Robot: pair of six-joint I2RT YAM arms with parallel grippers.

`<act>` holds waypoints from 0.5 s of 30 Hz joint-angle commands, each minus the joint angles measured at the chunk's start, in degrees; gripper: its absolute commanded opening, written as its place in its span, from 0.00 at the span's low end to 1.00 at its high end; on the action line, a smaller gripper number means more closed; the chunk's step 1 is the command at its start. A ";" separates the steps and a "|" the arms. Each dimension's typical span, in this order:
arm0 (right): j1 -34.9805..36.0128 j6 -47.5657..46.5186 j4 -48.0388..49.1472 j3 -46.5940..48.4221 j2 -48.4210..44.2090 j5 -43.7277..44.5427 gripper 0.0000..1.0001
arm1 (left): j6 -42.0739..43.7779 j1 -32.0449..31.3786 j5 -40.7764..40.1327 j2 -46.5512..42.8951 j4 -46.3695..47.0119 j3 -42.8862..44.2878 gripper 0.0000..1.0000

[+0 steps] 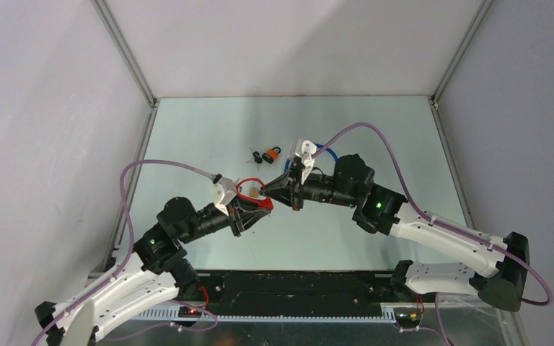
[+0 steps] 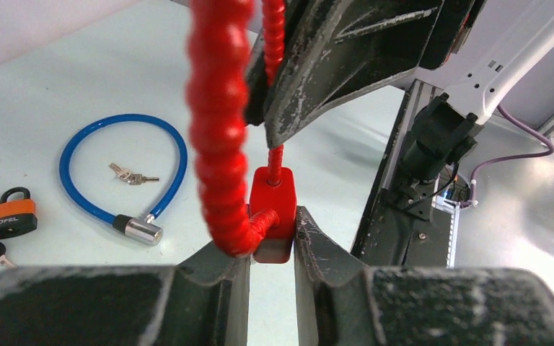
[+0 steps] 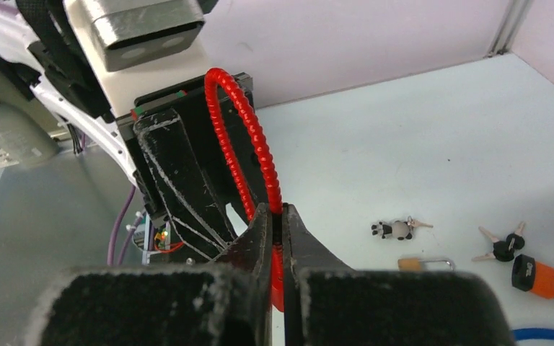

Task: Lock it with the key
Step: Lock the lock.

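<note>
A red cable lock is held up between both grippers. My left gripper (image 1: 254,209) is shut on its red lock body (image 2: 274,205), which sits between the fingertips in the left wrist view. The ribbed red cable (image 2: 220,122) loops up from the body. My right gripper (image 1: 281,189) is shut on that cable (image 3: 249,130), pinched between its fingertips (image 3: 275,216). Small silver keys (image 2: 133,175) lie inside a blue cable lock's loop on the table. A panda-tagged key (image 3: 397,229) and black-headed keys (image 3: 505,245) also lie loose. No key is in either gripper.
A blue cable lock (image 2: 122,173) lies on the table behind the grippers. An orange padlock (image 1: 273,153) lies next to the black-headed keys (image 1: 256,156). A small brass padlock (image 3: 422,264) lies near the panda key. Grey walls enclose the table.
</note>
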 commanded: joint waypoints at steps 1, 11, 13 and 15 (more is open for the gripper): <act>2.46 -5.08 -17.30 -1.49 2.24 -10.31 0.00 | -2.55 0.48 -6.62 -3.43 16.13 4.35 0.00; 4.83 -3.03 -16.81 -1.35 3.25 -2.47 0.00 | -5.23 0.52 -5.82 -1.30 16.14 6.04 0.00; 2.35 1.95 -14.67 -0.75 1.02 -3.72 0.00 | -6.45 0.47 -6.82 -0.88 16.10 6.23 0.00; 0.15 6.30 -10.99 -0.69 -1.29 -8.57 0.02 | -7.67 0.49 -7.85 -0.58 16.10 6.24 0.00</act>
